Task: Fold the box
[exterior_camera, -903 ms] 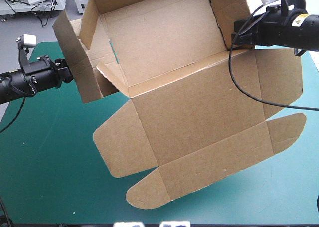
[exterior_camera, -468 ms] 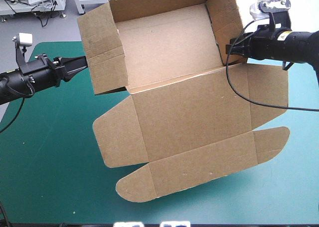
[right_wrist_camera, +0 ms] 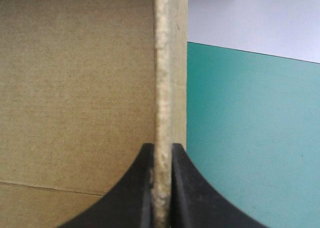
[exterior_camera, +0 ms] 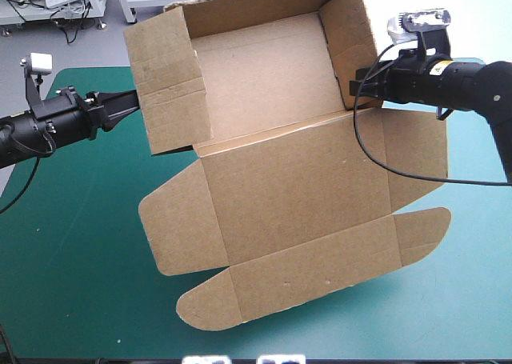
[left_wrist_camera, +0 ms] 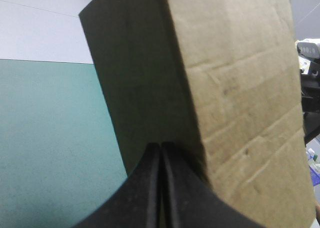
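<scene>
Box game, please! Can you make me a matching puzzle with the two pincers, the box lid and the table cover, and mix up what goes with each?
1 left pincer
2 right pincer
3 lid
4 table cover

A teal-green
B shut on the right wall of the box
C spread open, not folded
D shut, tip against the box's left wall

Pairs: 1-D, 2-B, 3-C, 4-A
</scene>
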You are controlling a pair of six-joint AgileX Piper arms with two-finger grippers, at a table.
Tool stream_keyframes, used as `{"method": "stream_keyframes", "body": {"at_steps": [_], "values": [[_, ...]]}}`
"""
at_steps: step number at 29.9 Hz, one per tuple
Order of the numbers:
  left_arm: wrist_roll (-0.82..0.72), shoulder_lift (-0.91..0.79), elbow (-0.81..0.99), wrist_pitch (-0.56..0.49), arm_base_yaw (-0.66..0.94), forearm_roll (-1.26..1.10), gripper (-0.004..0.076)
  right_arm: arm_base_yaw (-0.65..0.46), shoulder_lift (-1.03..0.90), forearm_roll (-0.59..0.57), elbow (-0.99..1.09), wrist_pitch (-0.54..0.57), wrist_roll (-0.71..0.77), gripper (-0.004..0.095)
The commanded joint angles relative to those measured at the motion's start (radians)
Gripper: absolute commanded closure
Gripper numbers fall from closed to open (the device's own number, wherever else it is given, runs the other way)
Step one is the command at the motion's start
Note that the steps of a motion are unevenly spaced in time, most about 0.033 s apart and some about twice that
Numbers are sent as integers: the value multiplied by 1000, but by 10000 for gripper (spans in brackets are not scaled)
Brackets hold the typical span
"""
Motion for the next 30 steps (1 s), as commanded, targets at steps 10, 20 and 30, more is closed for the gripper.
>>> {"method": "stream_keyframes", "body": {"at_steps": [10, 20, 30], "values": [[-15, -27, -26, 65, -28, -66, 416, 89, -21, -94, -25, -131, 88, 906], [-17, -27, -26, 59, -87, -68, 363, 89, -6, -84, -25, -142, 94, 906], [-17, -27, -26, -43, -87, 40, 363, 109, -6, -34, -25, -139, 78, 906]]}}
